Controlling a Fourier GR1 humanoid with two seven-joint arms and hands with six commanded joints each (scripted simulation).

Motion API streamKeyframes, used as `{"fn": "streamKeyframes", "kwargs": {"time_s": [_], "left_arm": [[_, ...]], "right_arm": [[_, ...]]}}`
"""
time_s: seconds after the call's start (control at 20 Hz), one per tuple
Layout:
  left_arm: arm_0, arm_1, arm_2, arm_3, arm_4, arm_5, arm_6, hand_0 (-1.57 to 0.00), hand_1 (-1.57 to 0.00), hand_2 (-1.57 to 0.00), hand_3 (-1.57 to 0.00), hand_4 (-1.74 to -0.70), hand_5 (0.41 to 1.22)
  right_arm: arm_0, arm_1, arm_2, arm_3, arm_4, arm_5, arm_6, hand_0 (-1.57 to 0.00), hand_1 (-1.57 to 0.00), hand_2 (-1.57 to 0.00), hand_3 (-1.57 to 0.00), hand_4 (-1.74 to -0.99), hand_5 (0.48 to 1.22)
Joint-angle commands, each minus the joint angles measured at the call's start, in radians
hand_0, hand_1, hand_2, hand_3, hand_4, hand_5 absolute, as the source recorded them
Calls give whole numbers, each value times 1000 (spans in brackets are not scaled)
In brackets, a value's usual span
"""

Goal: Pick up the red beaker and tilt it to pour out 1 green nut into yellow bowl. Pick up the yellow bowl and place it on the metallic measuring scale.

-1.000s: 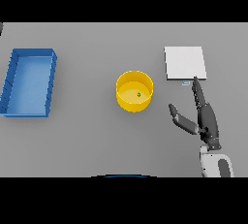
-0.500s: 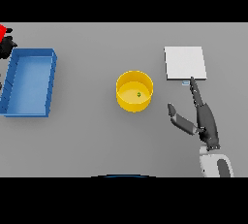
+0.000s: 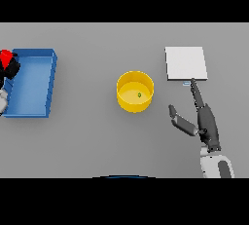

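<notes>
Red beaker (image 3: 6, 56), pinched in left hand (image 3: 9, 70) fingers, has moved nearer the blue tray (image 3: 52, 68); right hand (image 3: 206, 124) fingers stay spread.

Plain grey table (image 3: 97, 141), even light

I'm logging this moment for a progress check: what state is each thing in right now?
red beaker: held at the view's left edge, beside the blue tray
left hand: dark, against the beaker; grip unclear
yellow bowl: upright on the table, one green nut inside
metallic scale: bare
right hand: open, fingers straight, touching nothing
blue tray: empty
</notes>
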Motion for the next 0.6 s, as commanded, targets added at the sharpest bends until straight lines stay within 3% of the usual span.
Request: {"fn": "streamKeyframes", "kwargs": {"time_s": [0.0, 0.05, 0.1, 0.15, 0.25, 0.4, 0.55], "left_arm": [[2, 18, -20, -13, 3, -10, -1, -1571, -1571, -1571, -1555, -1667, 908], [-2, 34, -38, -27, 17, -40, -1, -1571, -1571, -1571, -1503, -1530, 865], [7, 44, -45, -61, 37, -83, -3, -1564, -1449, -1432, -1362, -1374, 830], [16, 60, -45, -90, 78, -125, -9, -1457, -1180, -1187, -1129, -1229, 803], [16, 72, -58, -92, 110, -171, 1, -932, -755, -767, -722, -1034, 758], [15, 114, -71, -120, 151, -251, -1, -477, -386, -392, -369, -878, 710], [20, 117, -68, -137, 180, -266, 1, -244, -197, -200, -189, -815, 684]], "right_arm": [[-4, -2, -2, -2, 0, -1, -7, 1, 1, 1, 1, -1202, 667], [14, 3, 7, -17, 5, -3, -12, 1, 1, 1, 1, -1197, 664], [16, 6, 9, -16, 4, 0, -2, 1, 1, 1, 1, -1192, 663], [11, 5, 4, -10, -2, 1, -3, 1, 1, 1, 1, -1188, 663], [10, 6, 5, -9, -1, -1, -3, 1, 1, 1, 1, -1185, 665], [32, 8, 7, -19, 9, -11, -19, 1, 1, 1, 1, -1184, 667], [36, 11, 16, -21, 17, -10, -9, 1, 1, 1, 1, -1187, 666]]}}
